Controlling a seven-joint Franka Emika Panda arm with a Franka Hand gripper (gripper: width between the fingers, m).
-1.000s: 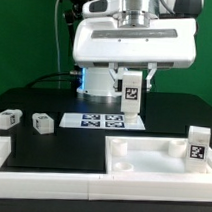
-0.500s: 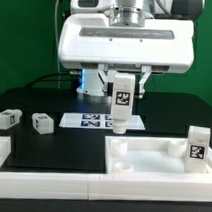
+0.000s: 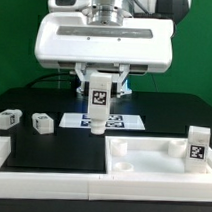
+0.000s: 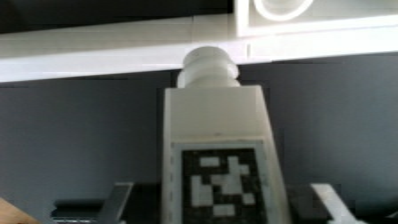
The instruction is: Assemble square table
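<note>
- Since a second ago the arm has slid toward the exterior view's left, leg and all. It was over the marker board's right end and now sits over its left half.
- Exterior view: the gripper (image 3: 100, 86) is clamped on the held leg (image 3: 98, 112). The leg hangs upright with its tag facing the camera and its lower end in front of the marker board (image 3: 121, 122). I can't tell whether it touches down.
- The tabletop (image 3: 141, 168) lies rim-up at the front right of the black table (image 3: 52, 147), just right of the held leg. A fourth leg (image 3: 197, 145) stands upright at its right edge.
- Off to that view's left, a loose leg (image 3: 7, 118) and a second loose leg (image 3: 39, 122) lie near each other. A white border rail (image 3: 51, 180) runs along the front.
- Wrist view: the held leg fills the middle, tag toward the camera and rounded tip pointing away, with dark fingers (image 4: 121, 200) snug on either side. A blurry white band crosses behind the tip, and I can't say what it is.
</note>
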